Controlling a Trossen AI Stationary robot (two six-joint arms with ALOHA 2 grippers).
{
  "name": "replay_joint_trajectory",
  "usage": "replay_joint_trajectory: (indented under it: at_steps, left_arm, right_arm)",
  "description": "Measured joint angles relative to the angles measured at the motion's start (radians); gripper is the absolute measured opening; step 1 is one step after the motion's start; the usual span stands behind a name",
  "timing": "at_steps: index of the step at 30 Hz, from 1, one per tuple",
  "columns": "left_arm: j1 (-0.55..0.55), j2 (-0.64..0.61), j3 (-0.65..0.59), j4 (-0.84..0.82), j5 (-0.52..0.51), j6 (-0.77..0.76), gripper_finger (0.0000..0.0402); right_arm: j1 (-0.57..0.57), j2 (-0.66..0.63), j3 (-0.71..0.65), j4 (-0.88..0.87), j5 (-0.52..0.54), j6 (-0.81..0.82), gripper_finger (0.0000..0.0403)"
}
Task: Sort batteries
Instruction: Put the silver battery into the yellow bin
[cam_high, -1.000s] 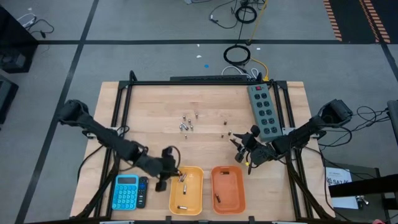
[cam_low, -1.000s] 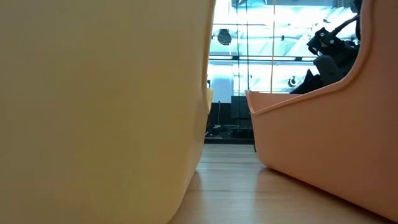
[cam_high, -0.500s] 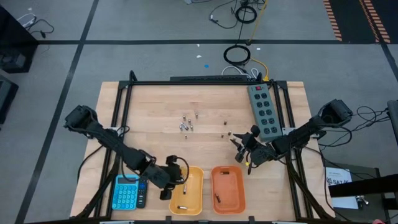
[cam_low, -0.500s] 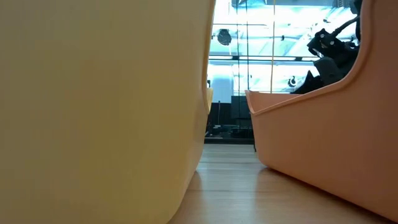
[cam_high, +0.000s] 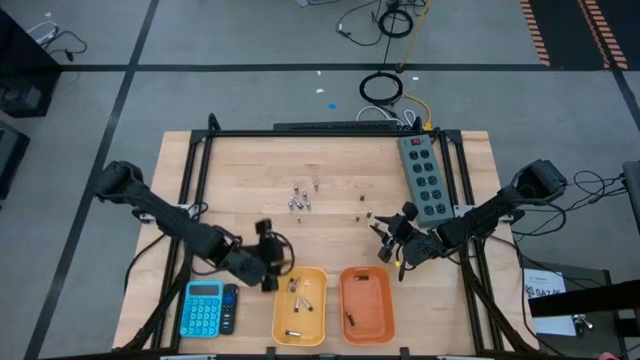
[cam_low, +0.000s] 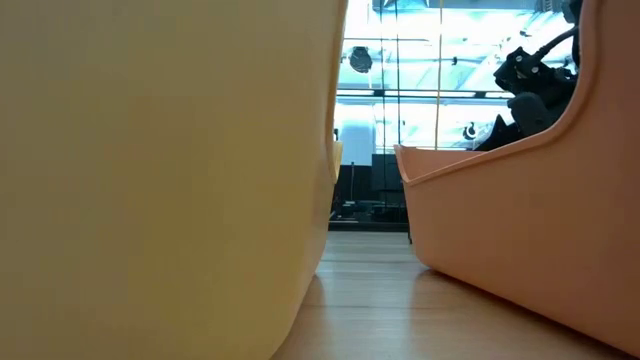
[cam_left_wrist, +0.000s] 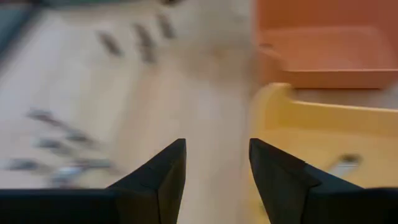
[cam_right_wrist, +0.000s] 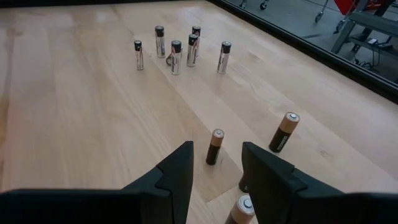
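Observation:
Several silvery batteries (cam_high: 300, 198) (cam_right_wrist: 177, 50) stand on end mid-table. Dark copper-topped batteries (cam_right_wrist: 215, 146) (cam_right_wrist: 283, 132) stand near my right gripper (cam_high: 385, 240) (cam_right_wrist: 216, 174), which is open and low over the table. One more battery (cam_right_wrist: 239, 211) shows below, between its fingers. My left gripper (cam_high: 268, 262) (cam_left_wrist: 216, 168) is open and holds nothing, just off the far left corner of the yellow tray (cam_high: 318, 325) (cam_left_wrist: 323, 118). Light batteries (cam_high: 305, 303) lie in that tray. Two dark batteries lie in the orange tray (cam_high: 385, 300).
A blue calculator (cam_high: 203, 308) lies left of the yellow tray, with a small dark device (cam_high: 230, 308) beside it. A grey power strip (cam_high: 424, 177) lies at the far right. The low view shows mostly the two tray walls (cam_low: 150, 180) (cam_low: 520, 230) up close.
My left gripper has gone from over the yellow tray's left rim up and toward the table's far edge, turning as it went. It now stands just beyond the tray's far left corner. My right gripper has kept still.

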Motion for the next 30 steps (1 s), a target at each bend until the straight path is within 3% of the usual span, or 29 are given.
replay_joint_trajectory:
  at_steps: [6,16,30]
  left_arm:
    - [0.115,-0.087,-0.142,0.016,-0.023,0.036,0.0187]
    - [0.331,-0.123,-0.426,0.334,0.075,0.077,0.0187]
    - [0.494,-0.093,-0.524,0.576,0.144,0.086,0.0187]
  right_arm:
    - [0.0,0.0,0.0,-0.005,-0.002,0.0,0.0128]
    - [0.0,0.0,0.0,-0.009,-0.003,-0.001,0.0128]
    - [0.0,0.0,0.0,-0.009,-0.003,-0.01,0.0128]
